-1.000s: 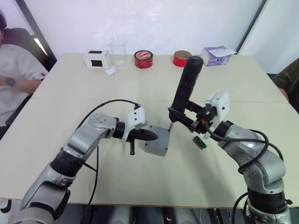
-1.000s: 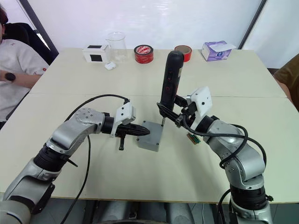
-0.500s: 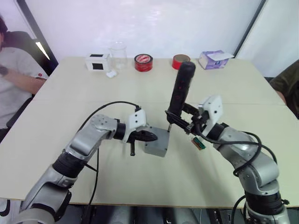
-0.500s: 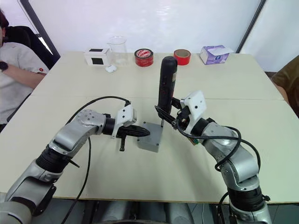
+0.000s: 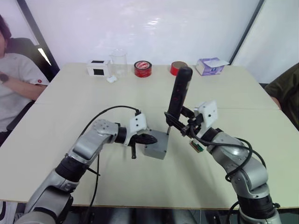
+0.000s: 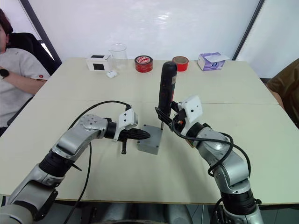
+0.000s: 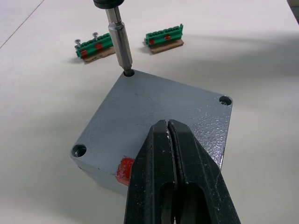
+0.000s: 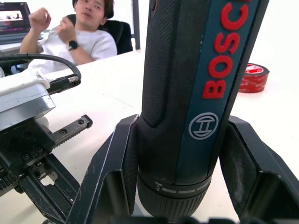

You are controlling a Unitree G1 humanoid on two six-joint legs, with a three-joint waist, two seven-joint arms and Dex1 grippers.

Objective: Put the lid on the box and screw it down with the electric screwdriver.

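While the box sits mid-table with the lid on it, the right gripper grips the electric screwdriver upright. At the left wrist, the left gripper, fingers pressed together, rests on the lid; the bit meets a corner hole. At the right wrist, both fingers flank the screwdriver.

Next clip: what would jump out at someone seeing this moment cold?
The tall black electric screwdriver, standing nearly upright in the right gripper at the table's middle, its bit set in a corner hole of the lid. Under it sits the grey box with a red mark, with the shut left gripper pressing down on the middle of its lid. Two small green terminal strips lie just beyond.
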